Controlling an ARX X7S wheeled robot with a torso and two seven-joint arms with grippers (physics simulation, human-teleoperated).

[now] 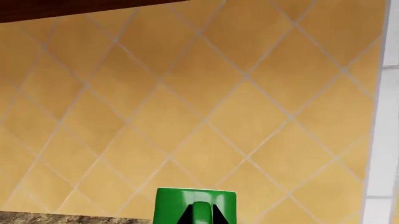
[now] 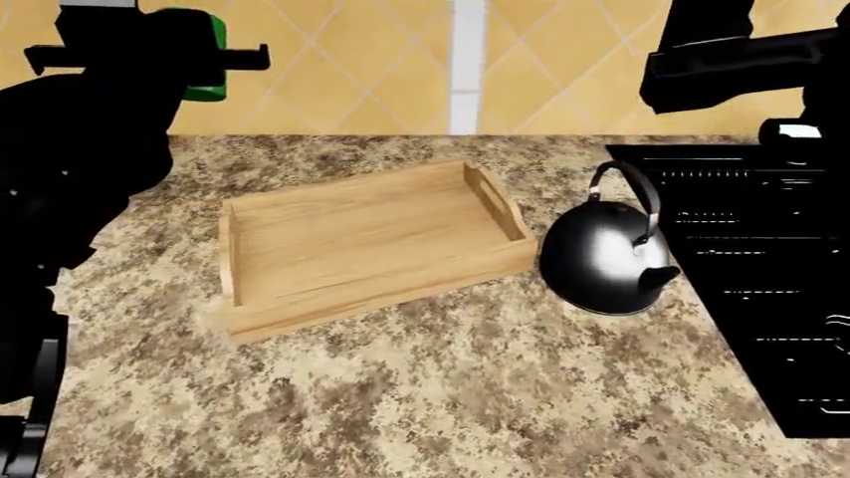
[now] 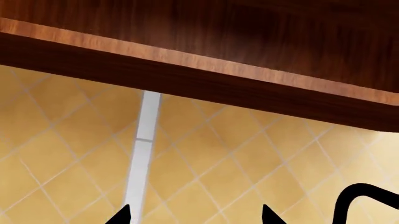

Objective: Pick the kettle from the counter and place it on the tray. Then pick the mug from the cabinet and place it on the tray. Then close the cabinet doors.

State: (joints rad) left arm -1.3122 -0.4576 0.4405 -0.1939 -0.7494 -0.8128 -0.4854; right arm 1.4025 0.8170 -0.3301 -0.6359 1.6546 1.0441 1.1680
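Note:
My left gripper [image 1: 201, 218] is shut on the small green mug [image 1: 187, 200], its black fingertips on either side of the mug's loop handle. In the head view the mug [image 2: 202, 55] hangs high at the far left, above the granite-look counter [image 2: 465, 398] and left of the tray. The light-wood tray [image 2: 365, 291] lies empty on the counter. The shiny dark kettle [image 2: 604, 261] stands on the counter just right of the tray. My right gripper [image 3: 194, 219] is open and empty, raised near the tiled wall; a bent black pipe shows beside it.
A flat black surface with white lines [image 2: 770, 279] borders the counter on the right, close to the kettle. A dark wood cabinet underside [image 3: 187, 56] hangs above the right gripper. A yellow tiled wall [image 2: 385, 70] with a white strip stands behind the counter.

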